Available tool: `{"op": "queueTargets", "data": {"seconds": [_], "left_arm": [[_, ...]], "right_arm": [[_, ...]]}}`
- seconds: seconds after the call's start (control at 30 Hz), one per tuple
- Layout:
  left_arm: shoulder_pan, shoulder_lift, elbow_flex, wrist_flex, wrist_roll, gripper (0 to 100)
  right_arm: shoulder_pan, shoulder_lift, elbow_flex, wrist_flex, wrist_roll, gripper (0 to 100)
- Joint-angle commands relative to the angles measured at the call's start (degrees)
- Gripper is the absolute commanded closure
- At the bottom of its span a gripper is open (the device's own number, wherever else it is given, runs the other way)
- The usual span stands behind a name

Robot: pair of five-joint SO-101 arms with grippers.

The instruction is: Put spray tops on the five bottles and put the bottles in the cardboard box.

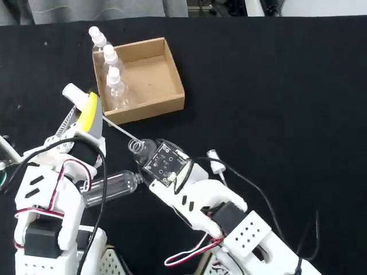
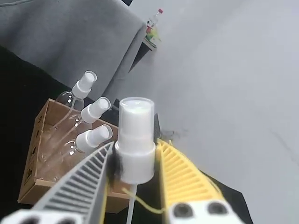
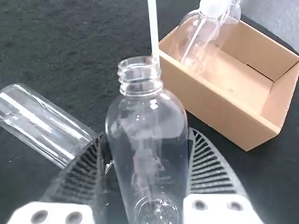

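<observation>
Three of the five bottles are done, and the step in hand appears to be capping the fourth. At the left, the left pincer (image 2: 134, 148) is closed on a white plastic spray top (image 2: 135, 135), its ribbed grey and yellow jaws pressing the smooth round collar from both sides. The top's thin stiff white dip tube (image 1: 117, 129) slants down to the right. Just beyond, three clear, glossy plastic bottles with white tops (image 1: 114, 86) stand along the left wall of the shallow square brown cardboard box (image 1: 152, 109), which has matte walls. Nearer the arms, a bare clear cylindrical bottle (image 1: 112, 186) lies on its side on the black, felt-like bench (image 1: 275, 86). To its right, the right pincer (image 3: 145, 140) is closed around the body of an open clear round-shouldered bottle (image 3: 145, 112). This bottle's threaded neck tilts toward the tube. The tube's end sits at the rim of the mouth, and I cannot tell whether it has entered. The next move probably calls for fine alignment: feeding the tube down the narrow neck, then seating and turning the top. Farther right, a spare white spray top (image 1: 216, 163) lies on the bench.
</observation>
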Motion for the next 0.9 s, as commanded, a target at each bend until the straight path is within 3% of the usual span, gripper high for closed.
{"op": "queueTargets", "data": {"seconds": [0.0, 0.47, 0.77, 0.87], "left_arm": [[0.57, -0.62, -0.84, 0.18, -0.62, 97], [-2.95, -1.23, -5.41, 0.09, -0.62, 97], [-2.95, -11.25, -1.71, 0.26, -0.79, 97], [-2.51, -14.33, -0.04, 0.00, -4.57, 97]], "right_arm": [[-0.62, -1.19, -0.66, -1.67, 0.09, 88.5], [-0.62, -1.19, -0.66, -1.67, 0.09, 88.5], [-0.62, -1.19, -0.66, -1.67, 0.09, 88.5], [-0.62, -1.19, -0.57, -1.67, 0.09, 88.5]]}}
